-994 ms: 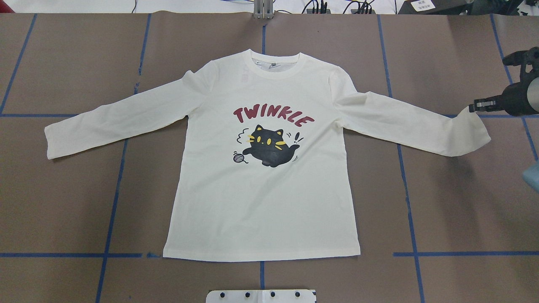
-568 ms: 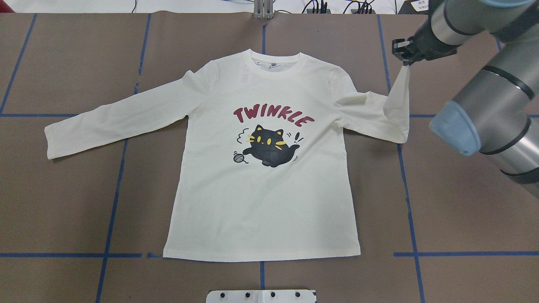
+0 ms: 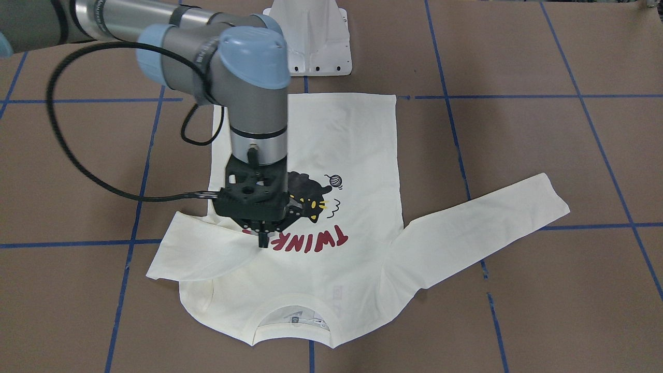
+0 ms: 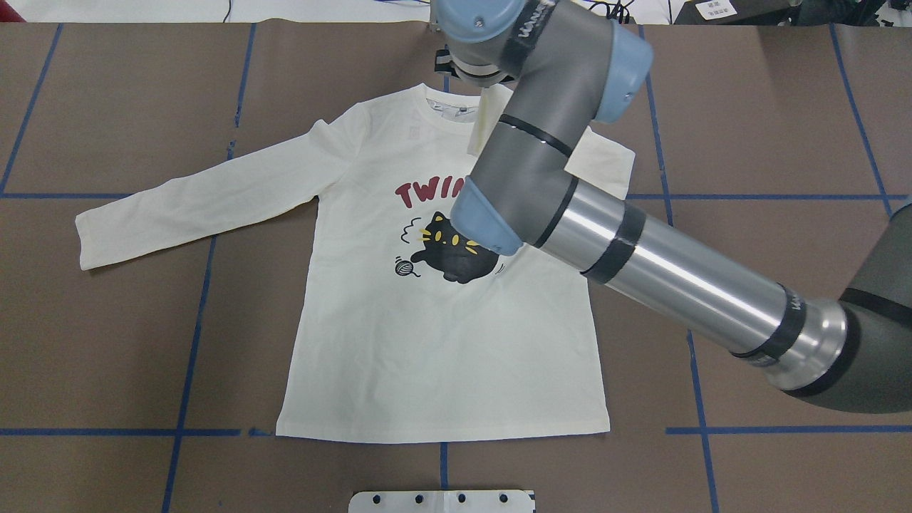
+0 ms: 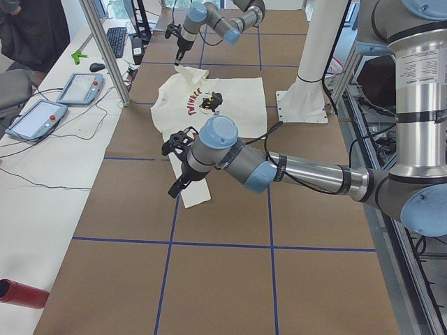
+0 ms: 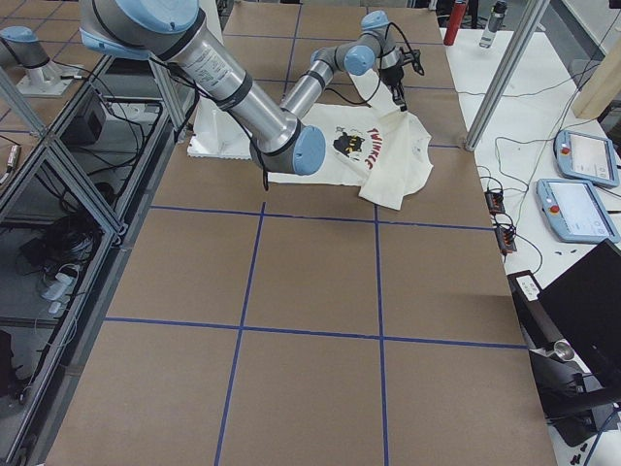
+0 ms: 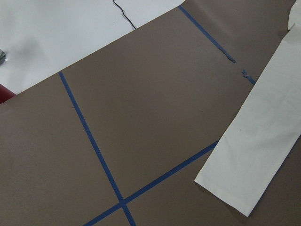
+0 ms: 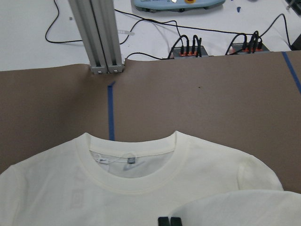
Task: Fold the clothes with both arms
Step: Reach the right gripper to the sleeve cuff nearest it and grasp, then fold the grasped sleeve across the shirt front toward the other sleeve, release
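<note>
Right claw [image 3: 263,239] closed on one sleeve [image 3: 207,251] of the shirt [image 4: 427,342].
The shirt lay flat, print up, in the middle of the overhead view, with the pinched sleeve held over the chest at the red letters. The left claw [image 5: 174,188] hung above the other sleeve [image 4: 199,206], at left; how open it was could not be told.

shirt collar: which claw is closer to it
Right. The right claw hangs over the TWINKLE lettering near the collar, shut on the right sleeve; the left claw is out by the left cuff.
</note>
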Robot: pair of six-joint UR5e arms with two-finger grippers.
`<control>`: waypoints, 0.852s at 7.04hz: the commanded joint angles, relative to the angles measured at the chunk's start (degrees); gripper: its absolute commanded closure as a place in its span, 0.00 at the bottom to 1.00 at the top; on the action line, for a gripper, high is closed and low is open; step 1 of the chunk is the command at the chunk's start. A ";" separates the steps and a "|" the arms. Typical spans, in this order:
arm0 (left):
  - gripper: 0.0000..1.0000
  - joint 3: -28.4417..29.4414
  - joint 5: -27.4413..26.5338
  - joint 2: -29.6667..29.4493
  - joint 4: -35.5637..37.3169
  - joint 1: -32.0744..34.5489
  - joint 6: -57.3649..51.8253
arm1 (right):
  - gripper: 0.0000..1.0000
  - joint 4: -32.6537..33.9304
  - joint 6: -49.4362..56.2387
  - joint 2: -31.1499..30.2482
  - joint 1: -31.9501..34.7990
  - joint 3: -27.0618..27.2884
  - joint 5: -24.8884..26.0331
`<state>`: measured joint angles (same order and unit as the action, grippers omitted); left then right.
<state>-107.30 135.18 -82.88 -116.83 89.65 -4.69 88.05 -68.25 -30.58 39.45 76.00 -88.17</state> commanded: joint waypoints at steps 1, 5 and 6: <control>0.00 0.25 0.00 0.00 0.02 0.00 0.03 | 1.00 -8.58 -4.68 5.79 -7.77 -11.28 11.83; 0.00 0.95 0.00 0.00 0.02 0.00 0.03 | 1.00 -8.78 -13.37 17.46 -12.29 -24.30 14.08; 0.00 1.13 0.00 0.00 0.02 0.00 0.03 | 1.00 -8.78 -14.53 19.92 -12.47 -27.19 14.08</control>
<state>-106.39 135.18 -82.88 -116.81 89.65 -4.66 79.31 -80.71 -13.82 27.47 52.20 -74.15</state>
